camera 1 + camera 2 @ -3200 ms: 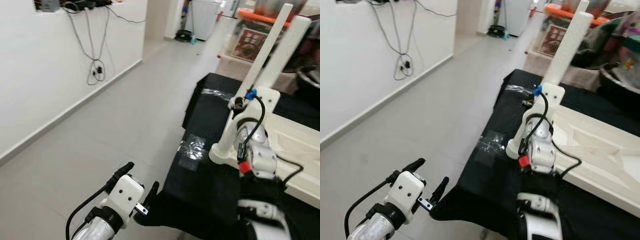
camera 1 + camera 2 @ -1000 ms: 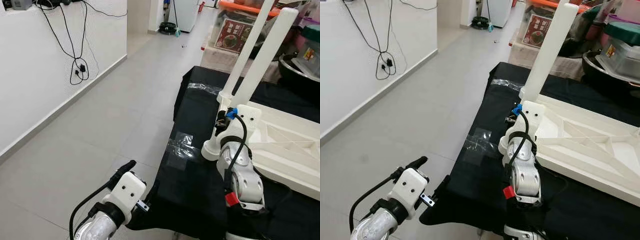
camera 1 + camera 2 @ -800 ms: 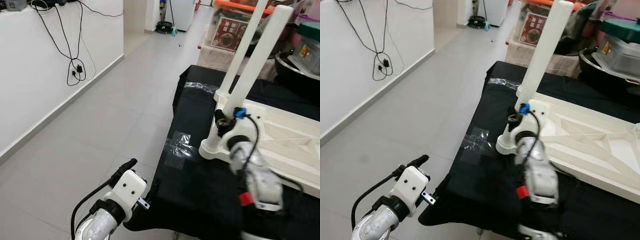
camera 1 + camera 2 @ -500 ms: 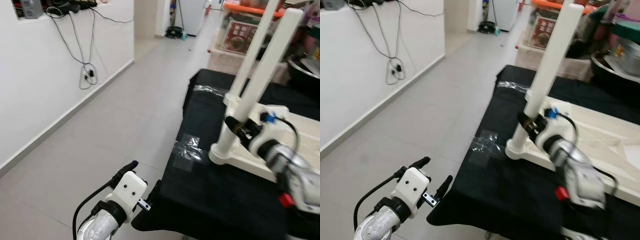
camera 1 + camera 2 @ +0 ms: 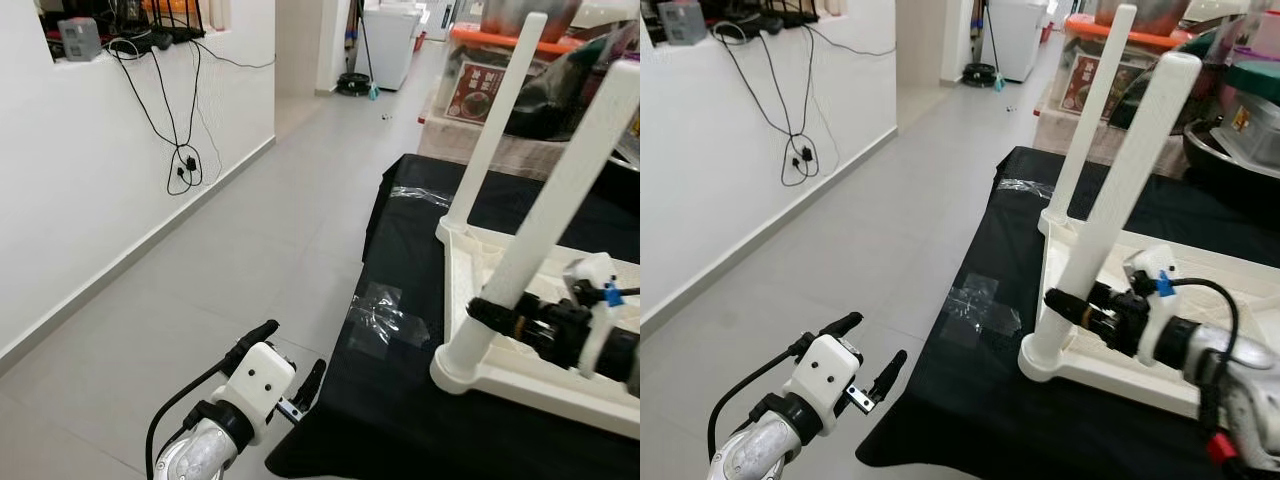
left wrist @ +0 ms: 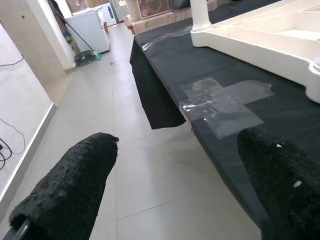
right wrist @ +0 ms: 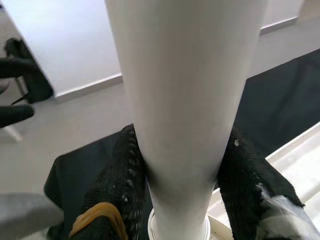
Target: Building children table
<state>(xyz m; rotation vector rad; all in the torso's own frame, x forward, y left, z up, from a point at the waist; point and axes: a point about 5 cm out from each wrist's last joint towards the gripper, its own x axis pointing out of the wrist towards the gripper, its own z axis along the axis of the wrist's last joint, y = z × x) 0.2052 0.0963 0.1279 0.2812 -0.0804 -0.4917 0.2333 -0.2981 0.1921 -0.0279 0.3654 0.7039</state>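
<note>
1. Worktop (image 5: 400, 330): covered with a black cloth; clear tape (image 5: 388, 312) stuck near its left edge.
2. Tabletop (image 5: 1240, 290): white, lying upside down on the worktop, its ribbed underside facing up, reaching close to the left edge.
3. Near leg (image 5: 1120, 190): white tube, standing in the tabletop's near left corner socket, leaning slightly right at the top.
4. Far leg (image 5: 1090, 110): white tube, standing in the far left corner socket.
5. Right hand (image 5: 1065, 305): closed around the near leg partway up, well above the socket; in the right wrist view the fingers (image 7: 117, 175) press both sides of the tube.
6. Left hand (image 5: 285, 372): open, holding nothing, off the worktop's left edge above the floor (image 5: 220, 250); fingers (image 6: 75, 180) spread well apart.
7. Wall (image 5: 90, 180): white, on the left, with black cables (image 5: 185, 110) hanging.
</note>
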